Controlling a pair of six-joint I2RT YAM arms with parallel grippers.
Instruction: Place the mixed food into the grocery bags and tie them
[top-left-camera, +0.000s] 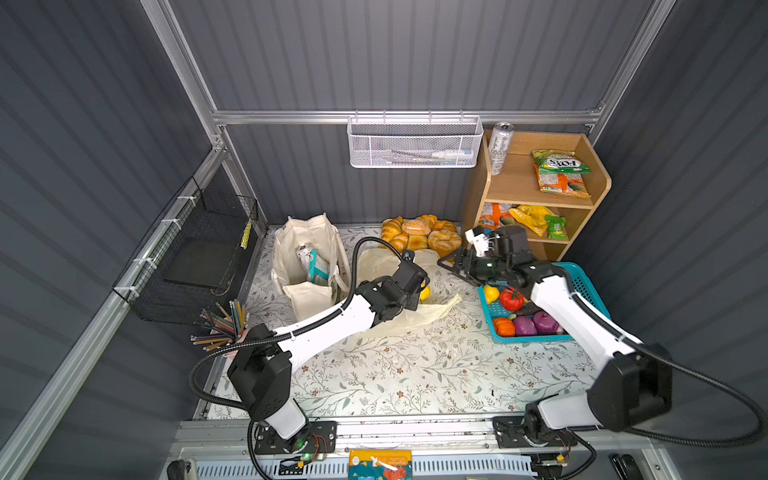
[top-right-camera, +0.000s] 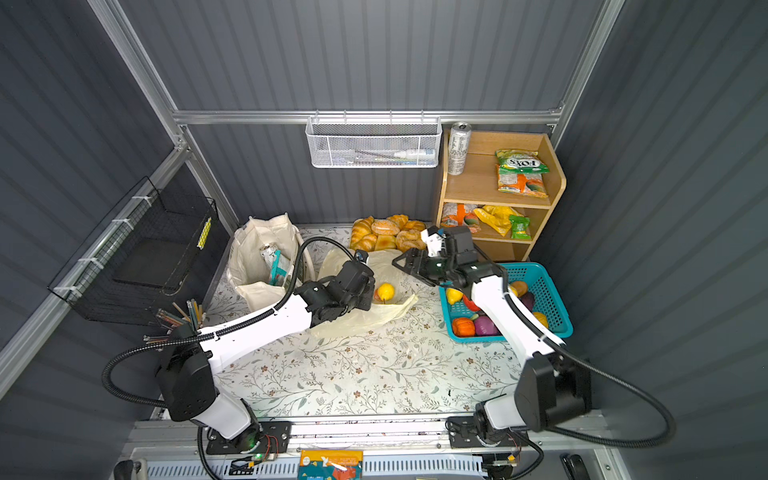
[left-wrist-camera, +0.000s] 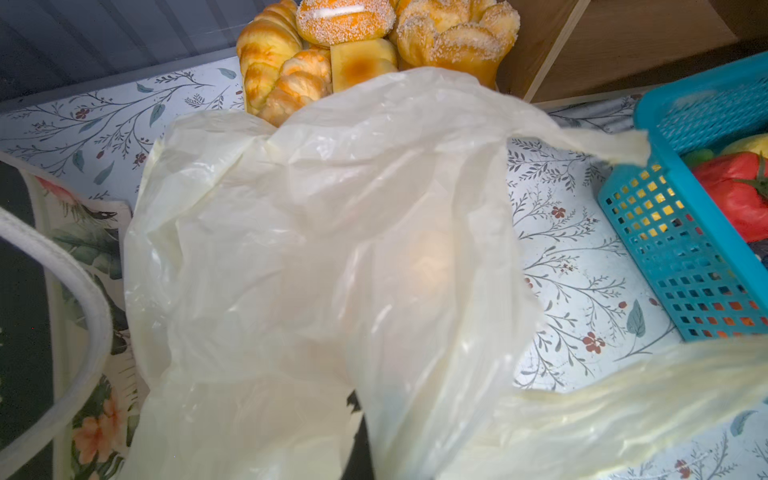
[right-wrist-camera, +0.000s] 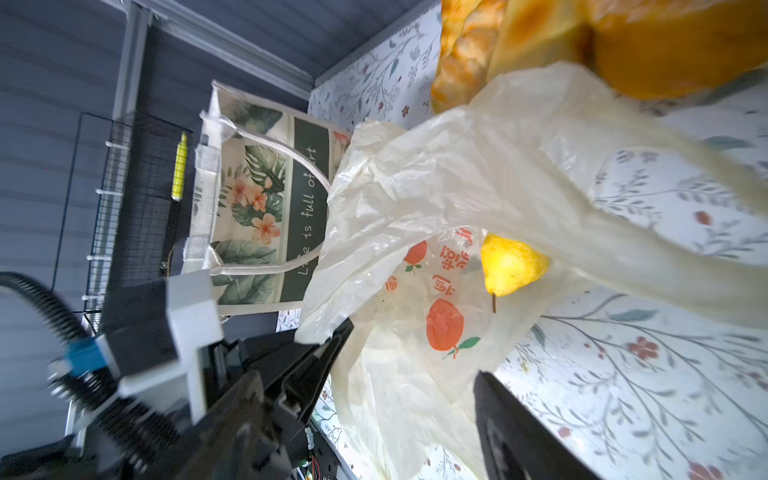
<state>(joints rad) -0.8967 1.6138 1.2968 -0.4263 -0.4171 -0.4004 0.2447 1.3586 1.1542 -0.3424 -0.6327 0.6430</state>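
The cream canvas tote (top-left-camera: 291, 249), centre-left, holds a white can (top-left-camera: 302, 251) and teal packet (top-left-camera: 318, 268); the left gripper (right-wrist-camera: 332, 338) clamps the thin pale-yellow plastic bag (top-left-camera: 395, 320), mid-frame, with one yellow toy pear (top-right-camera: 385, 291) inside, while the right gripper (top-left-camera: 451, 266) gapes empty; toy fruit (top-left-camera: 511, 299) in the teal lattice basket (top-left-camera: 582, 282) and the tying remain.

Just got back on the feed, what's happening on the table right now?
The left claw is shut on the edge of the pale plastic bag, holding its mouth up. The right claw hangs open beside that mouth, holding nothing. One yellow toy fruit lies inside the bag. The canvas tote stands nearby with a can and a teal packet in it. More toy produce sits in the teal basket, and neither bag is tied.
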